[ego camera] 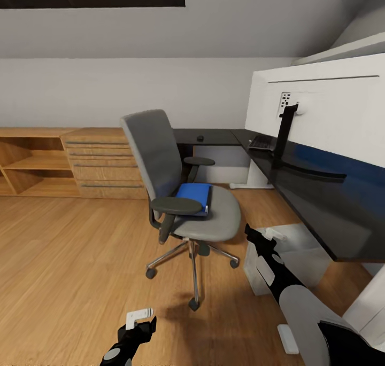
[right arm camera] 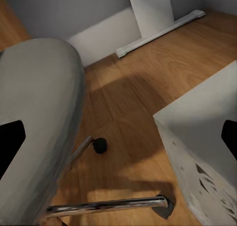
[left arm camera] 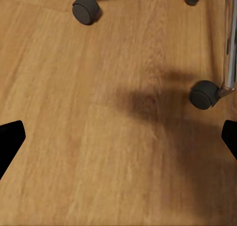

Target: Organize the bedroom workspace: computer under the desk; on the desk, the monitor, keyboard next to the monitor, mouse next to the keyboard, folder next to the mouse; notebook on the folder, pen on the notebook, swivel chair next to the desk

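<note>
The bright blue flat folder (ego camera: 195, 196) lies on the grey upholstered swivel chair (ego camera: 176, 184) seat beside the glossy black desk (ego camera: 315, 205), both end effectors, left (ego camera: 140, 323) and right (ego camera: 250, 231), hang spread and empty, so fetching it looks next, calling for a reach over the armrest

Worktop (ego camera: 315, 200): glossy black, L-shaped. On it stand the monitor (ego camera: 331, 109), white back showing, on a slim black stand; the keyboard (ego camera: 262, 142) beyond it; and a small dark object (ego camera: 200, 138) on the far wing. Wooden floor (ego camera: 69, 259) bears the swivel chair (ego camera: 176, 184) and a white box (ego camera: 283, 256) under the worktop.
</note>
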You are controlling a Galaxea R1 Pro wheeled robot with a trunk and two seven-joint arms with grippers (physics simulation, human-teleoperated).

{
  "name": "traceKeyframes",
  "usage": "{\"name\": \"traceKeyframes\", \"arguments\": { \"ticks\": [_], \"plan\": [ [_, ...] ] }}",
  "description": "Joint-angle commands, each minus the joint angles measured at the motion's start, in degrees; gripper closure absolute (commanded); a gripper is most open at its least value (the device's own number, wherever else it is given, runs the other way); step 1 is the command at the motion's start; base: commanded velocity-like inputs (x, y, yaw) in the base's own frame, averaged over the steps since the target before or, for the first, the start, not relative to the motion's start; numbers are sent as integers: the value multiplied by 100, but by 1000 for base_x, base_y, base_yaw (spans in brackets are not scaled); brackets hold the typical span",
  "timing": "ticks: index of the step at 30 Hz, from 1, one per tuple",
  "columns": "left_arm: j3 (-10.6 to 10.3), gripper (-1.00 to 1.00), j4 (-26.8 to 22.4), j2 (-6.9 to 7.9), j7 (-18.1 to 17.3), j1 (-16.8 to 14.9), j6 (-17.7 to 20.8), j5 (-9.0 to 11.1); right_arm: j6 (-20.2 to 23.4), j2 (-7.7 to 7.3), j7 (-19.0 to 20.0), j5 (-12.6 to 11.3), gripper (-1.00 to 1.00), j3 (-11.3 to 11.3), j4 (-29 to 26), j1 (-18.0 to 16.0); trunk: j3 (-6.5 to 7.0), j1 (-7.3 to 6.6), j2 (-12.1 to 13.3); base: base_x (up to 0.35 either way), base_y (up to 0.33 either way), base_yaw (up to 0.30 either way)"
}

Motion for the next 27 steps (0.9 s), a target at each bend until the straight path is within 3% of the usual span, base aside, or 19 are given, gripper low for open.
{"name": "traceKeyframes", "arguments": {
  "ticks": [1, 18, 27],
  "plan": [
    [-20, -100, 2, 2, 28, -3, -19, 50, -21, 1, -4, -56, -100, 8, 2, -3, -6, -1, -4, 0, 0, 0],
    [-37, -100, 2, 2, 18, -3, -28, 41, 19, 1, -4, -69, -100, 8, 8, -3, -6, -1, -4, 0, 0, 0],
    [-38, -100, 2, 2, 19, -3, -28, 41, 602, -50, 266, -171, -100, -18, -6, -3, -6, -1, -4, 0, 0, 0]
  ]
}}
